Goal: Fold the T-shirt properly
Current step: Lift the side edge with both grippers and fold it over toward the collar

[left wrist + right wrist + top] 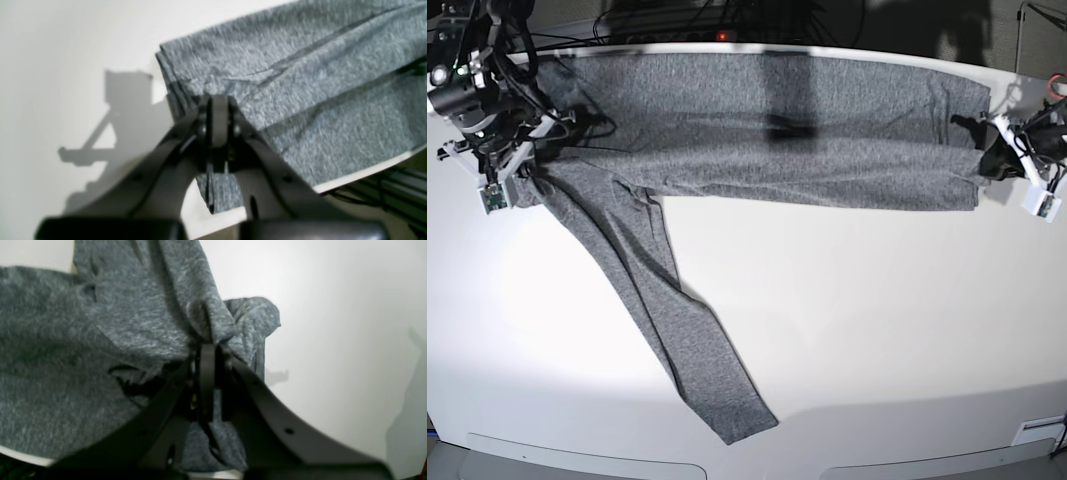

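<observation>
The heather-grey T-shirt (777, 130) lies stretched in a long band across the far side of the white table (857, 320). One long sleeve (667, 320) trails diagonally toward the near edge. My left gripper (992, 158) sits at the band's right end. In the left wrist view, the left gripper (217, 103) is shut on the layered edge of the T-shirt (300, 66). My right gripper (522, 165) is at the band's left end, by the sleeve's root. Seen from the right wrist, the right gripper (206, 350) is shut on a bunched fold of the T-shirt (100, 340).
Dark cables and equipment (727, 25) run behind the table's far edge. The table's edge (367, 170) shows close beside the cloth in the left wrist view, with rails and cables below it. Bare white tabletop fills the near right half of the base view.
</observation>
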Controlling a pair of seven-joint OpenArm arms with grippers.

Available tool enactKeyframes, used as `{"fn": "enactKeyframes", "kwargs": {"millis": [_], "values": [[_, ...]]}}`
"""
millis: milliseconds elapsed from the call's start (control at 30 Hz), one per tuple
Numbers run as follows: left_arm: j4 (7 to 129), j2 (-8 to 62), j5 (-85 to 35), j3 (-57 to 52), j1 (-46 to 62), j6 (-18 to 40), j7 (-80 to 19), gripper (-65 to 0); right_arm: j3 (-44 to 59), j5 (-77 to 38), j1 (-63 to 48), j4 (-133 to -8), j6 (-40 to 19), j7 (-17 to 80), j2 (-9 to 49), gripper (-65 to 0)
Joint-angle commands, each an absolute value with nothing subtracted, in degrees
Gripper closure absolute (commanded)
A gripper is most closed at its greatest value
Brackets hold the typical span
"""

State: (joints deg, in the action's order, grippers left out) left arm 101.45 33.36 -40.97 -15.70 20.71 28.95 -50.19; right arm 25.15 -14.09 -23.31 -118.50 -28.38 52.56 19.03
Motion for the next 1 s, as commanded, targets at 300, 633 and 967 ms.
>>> {"fn": "enactKeyframes", "kwargs": {"millis": [300, 633, 967], "values": [[102.5, 34.5, -41.4, -16.3, 21.1, 29.1, -49.8, 0.0, 25.6, -13.5, -25.9, -119.6, -28.4, 52.0, 19.8, 0.0], [102.5, 34.5, -41.5, -16.3, 21.1, 29.1, -55.7, 0.0, 25.6, -13.3, -25.9, -119.6, -28.5, 54.4, 19.8, 0.0], [102.5, 34.5, -41.5, -16.3, 21.1, 29.1, -55.5, 0.0, 25.6, -14.2, -25.9, -119.6, -28.5, 60.0, 19.8, 0.0]]}}
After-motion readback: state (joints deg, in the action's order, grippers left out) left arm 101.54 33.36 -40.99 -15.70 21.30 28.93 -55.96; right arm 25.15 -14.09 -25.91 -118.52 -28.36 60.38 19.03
